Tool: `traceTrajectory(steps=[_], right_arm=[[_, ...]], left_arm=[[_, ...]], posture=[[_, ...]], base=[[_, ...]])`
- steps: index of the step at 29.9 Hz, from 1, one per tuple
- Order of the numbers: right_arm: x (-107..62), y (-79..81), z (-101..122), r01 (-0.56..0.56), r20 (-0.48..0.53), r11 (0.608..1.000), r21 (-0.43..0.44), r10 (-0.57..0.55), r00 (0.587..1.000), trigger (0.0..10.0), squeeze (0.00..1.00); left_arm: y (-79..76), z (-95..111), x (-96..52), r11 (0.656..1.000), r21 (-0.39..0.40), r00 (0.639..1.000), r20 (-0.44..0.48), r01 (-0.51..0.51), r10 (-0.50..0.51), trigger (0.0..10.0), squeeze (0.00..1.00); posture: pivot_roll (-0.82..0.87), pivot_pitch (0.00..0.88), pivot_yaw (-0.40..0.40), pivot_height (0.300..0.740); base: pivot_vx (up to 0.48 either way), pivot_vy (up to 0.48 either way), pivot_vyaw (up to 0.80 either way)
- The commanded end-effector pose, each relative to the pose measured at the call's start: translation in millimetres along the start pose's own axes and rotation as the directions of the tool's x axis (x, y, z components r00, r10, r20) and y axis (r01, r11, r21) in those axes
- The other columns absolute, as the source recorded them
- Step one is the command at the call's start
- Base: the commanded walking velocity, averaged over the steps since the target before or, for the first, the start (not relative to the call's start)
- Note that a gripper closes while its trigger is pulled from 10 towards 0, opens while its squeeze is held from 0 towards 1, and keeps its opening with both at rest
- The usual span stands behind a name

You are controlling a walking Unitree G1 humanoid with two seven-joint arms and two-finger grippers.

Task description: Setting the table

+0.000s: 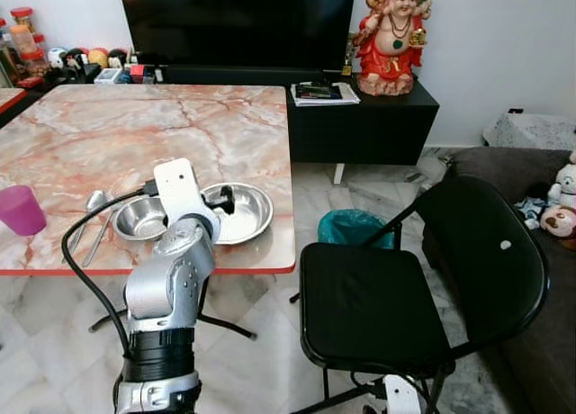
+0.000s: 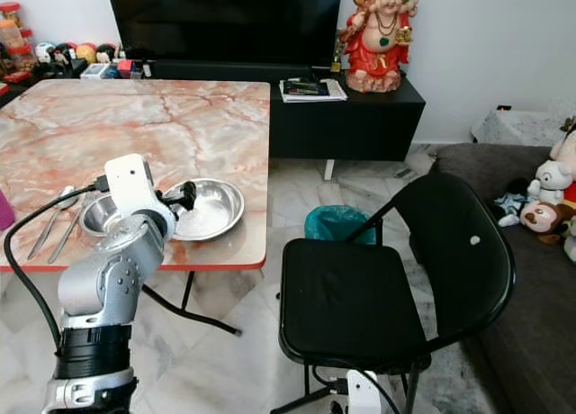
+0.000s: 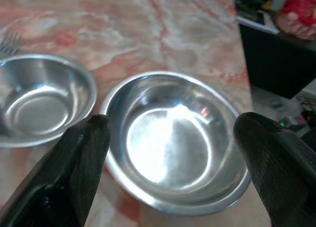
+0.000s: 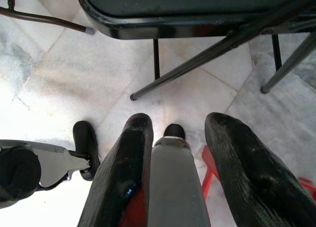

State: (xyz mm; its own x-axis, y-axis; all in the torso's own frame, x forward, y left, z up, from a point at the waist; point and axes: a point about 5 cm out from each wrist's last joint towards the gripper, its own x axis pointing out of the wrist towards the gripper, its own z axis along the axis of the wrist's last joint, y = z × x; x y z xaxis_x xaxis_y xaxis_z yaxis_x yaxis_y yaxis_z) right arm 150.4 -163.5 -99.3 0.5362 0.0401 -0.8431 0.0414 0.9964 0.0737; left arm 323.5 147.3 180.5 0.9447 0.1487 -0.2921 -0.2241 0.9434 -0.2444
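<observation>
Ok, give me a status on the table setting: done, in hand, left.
Done: a small steel bowl, a wide steel dish, a spoon and a purple cup sit near the front edge of the marble table.
In hand: the left gripper hangs open over the wide dish, fingers either side, not gripping.
Left: arranging these into a place setting facing the black chair. The right gripper hangs idle.

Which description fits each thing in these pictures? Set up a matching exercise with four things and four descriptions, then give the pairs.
Things:
1. cup
2. large bowl
3. bin
4. statue

Descriptions:
A. on the black cabinet beside the television
B. purple, near the table's left edge
C. on the floor beyond the chair, teal liner
D. between the left gripper's open fingers

Pairs: 1-B, 2-D, 3-C, 4-A
</observation>
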Motion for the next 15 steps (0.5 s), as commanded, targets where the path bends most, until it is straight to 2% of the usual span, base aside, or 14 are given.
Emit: traceTrajectory(steps=[1, 6, 7, 15], right_arm=[[0.1, -0.1, 2.7, -0.001, 0.02, 1.0, -0.001, 0.001, 1.0, 10.0, 0.0], [-0.8, -2.8, 0.3, -0.004, 0.017, 1.0, 0.001, 0.004, 1.0, 10.0, 0.0], [-1.5, -6.0, -0.6, -0.002, 0.016, 1.0, 0.002, 0.002, 1.0, 10.0, 0.0], [-5.1, -25.6, -3.1, 0.012, 0.003, 1.0, 0.01, -0.012, 1.0, 10.0, 0.0]], left_arm=[[3.3, 7.2, -1.9, 1.0, -0.003, 1.0, 0.001, -0.03, 0.03, 10.0, 1.0], [11.3, -0.6, -1.9, 0.996, -0.033, 0.995, -0.05, -0.088, 0.086, 10.0, 1.0], [12.2, -2.1, -1.1, 0.995, -0.037, 0.994, -0.054, -0.097, 0.095, 10.0, 0.0], [16.8, -3.8, 7.4, 0.984, -0.069, 0.985, -0.069, -0.164, 0.159, 10.0, 0.0]], posture=[[0.03, 0.0, -0.021, 0.74], [0.03, 0.0, -0.022, 0.74], [0.03, 0.0, -0.022, 0.74], [0.03, 0.0, -0.021, 0.74]], base=[[0.0, 0.0, 0.0], [0.0, 0.0, 0.0], [0.0, 0.0, 0.0], [0.0, 0.0, 0.0]])
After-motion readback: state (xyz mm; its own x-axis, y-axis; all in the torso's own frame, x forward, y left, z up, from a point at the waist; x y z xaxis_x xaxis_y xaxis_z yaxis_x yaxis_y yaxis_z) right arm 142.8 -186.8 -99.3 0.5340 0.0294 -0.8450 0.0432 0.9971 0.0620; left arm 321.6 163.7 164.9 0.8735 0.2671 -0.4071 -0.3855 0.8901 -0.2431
